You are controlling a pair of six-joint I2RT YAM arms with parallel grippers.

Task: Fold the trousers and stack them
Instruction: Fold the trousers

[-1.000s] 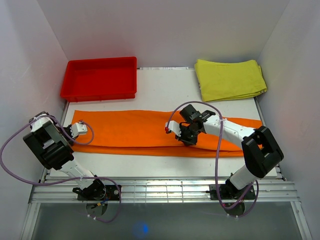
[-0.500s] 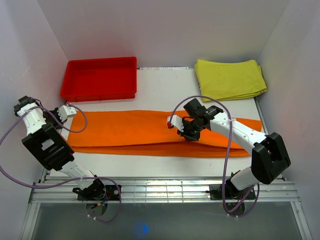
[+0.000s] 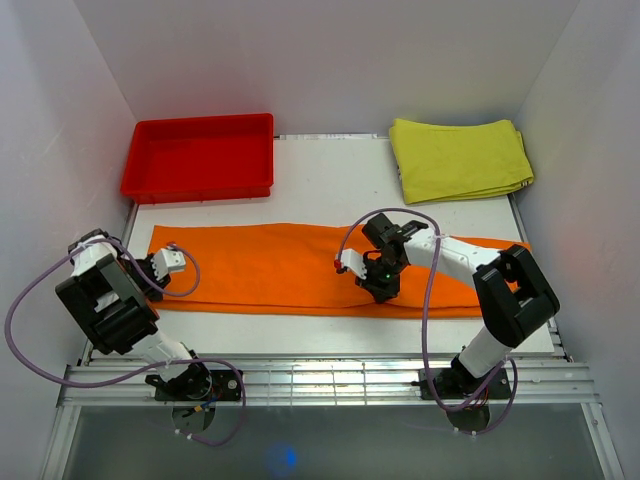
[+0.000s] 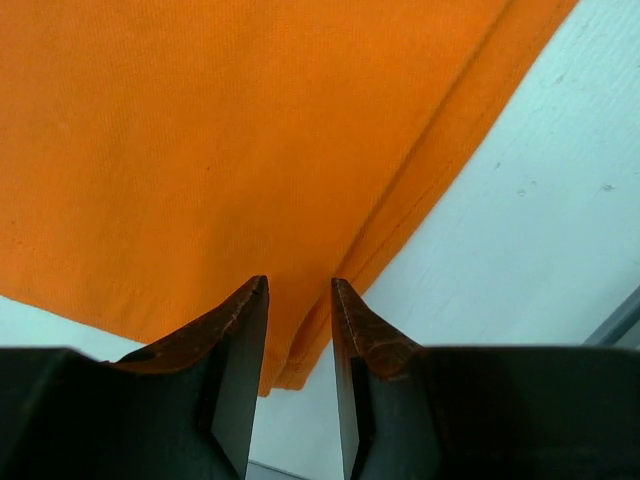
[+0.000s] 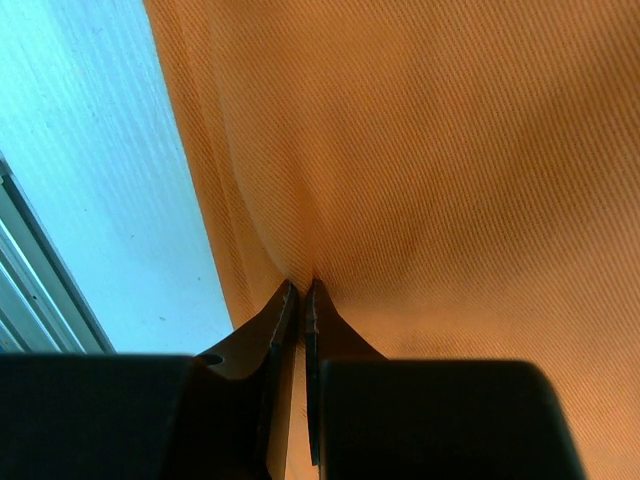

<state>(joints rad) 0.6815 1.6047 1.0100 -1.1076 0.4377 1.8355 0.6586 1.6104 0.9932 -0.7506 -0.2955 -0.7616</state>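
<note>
Two tools work along one long strip. The trousers [image 3: 270, 268] lie flat on the surface [image 3: 330, 185], with their long axis running left to right, closer to the near edge than to the far one. The left tool [image 3: 168, 262] is at the left end with its jaws apart and a clear gap between them. The hemmed corner of the cloth lies just under the tips and is not clamped. The right tool [image 3: 383, 286] is right of the middle, on the near long edge, its jaws together and pinching a small pucker of orange fabric. A fold across the length would likely turn on the left end. That end lies right at the left tool and well apart from the right one, so the left arm is the nearer for that grasp. The right end extends further right, beyond the pinch.
</note>
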